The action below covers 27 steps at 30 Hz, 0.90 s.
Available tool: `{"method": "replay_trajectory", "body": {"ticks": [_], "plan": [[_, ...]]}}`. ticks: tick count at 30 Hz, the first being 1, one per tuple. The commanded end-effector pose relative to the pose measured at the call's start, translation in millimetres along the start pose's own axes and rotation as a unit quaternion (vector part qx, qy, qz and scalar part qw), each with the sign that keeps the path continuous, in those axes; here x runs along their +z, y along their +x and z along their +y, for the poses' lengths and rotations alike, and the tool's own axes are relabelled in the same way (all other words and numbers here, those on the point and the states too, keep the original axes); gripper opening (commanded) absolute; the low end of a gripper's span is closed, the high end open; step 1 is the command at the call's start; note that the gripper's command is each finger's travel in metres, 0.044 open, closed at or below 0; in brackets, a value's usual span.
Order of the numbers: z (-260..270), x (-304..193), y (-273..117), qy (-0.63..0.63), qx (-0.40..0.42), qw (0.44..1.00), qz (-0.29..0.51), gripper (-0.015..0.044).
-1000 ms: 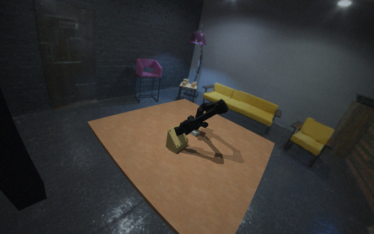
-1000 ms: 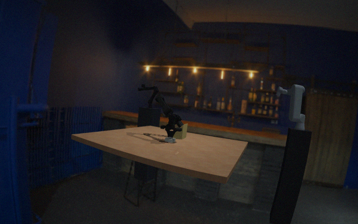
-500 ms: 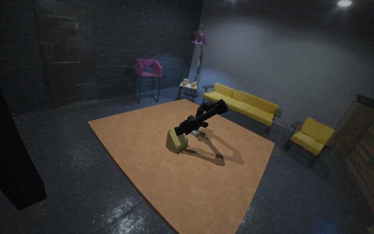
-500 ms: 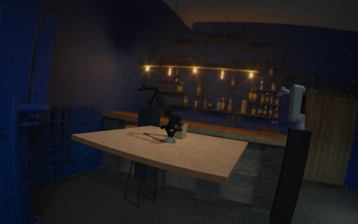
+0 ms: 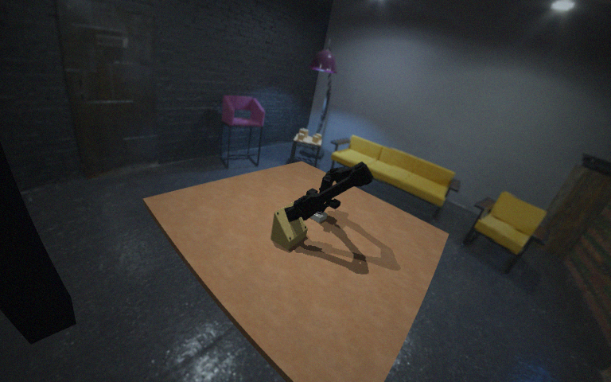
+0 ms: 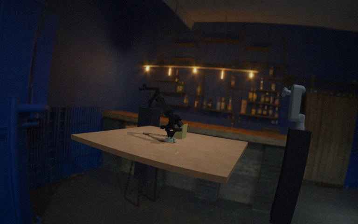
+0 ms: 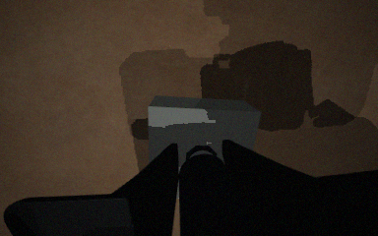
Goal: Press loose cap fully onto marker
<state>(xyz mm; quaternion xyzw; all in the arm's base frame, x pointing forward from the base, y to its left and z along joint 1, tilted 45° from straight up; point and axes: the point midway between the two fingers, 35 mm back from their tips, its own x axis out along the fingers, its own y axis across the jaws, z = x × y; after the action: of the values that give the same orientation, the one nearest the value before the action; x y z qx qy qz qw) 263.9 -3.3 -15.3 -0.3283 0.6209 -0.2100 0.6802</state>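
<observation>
The grey holder block (image 5: pixel 319 219) (image 6: pixel 168 140) (image 7: pixel 231 129) stands on the table (image 5: pixel 252 288) (image 6: pixel 205 153). My gripper (image 6: pixel 171 136) (image 7: pixel 200 147) points down right over the block, its fingertips close above it. It is shut on the dark cap (image 7: pixel 201 184), which lies between the two fingers in the wrist view, with a small round rim at its far end. The marker is hidden under the cap and fingers, so how far the cap sits on it cannot be told. In the top view the arm hides the fingertips.
The tan wedge-shaped arm mount (image 5: pixel 284 228) (image 6: pixel 182 132) stands close beside the block. Dark shadows of the arm fall on the table around the block. A yellow sofa (image 5: pixel 396 169) and a pink chair (image 5: pixel 243 112) stand beyond the table.
</observation>
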Motion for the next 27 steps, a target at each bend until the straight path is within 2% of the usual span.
{"method": "replay_trajectory", "body": {"ticks": [1, 11, 15, 20, 27], "plan": [[0, 1, 0, 0.001, 0.0, 1.0, -0.001, 0.0184], [0, 1, 0, 0.001, 0.0, 1.0, -0.001, 0.044], [1, 2, -9, 0.001, 0.002, 1.0, -0.001, 0.044], [1, 1, -73, 0.0, 0.002, 1.0, 0.0, 0.044], [1, 1, -75, 0.0, 0.002, 1.0, 0.0, 0.044]]}}
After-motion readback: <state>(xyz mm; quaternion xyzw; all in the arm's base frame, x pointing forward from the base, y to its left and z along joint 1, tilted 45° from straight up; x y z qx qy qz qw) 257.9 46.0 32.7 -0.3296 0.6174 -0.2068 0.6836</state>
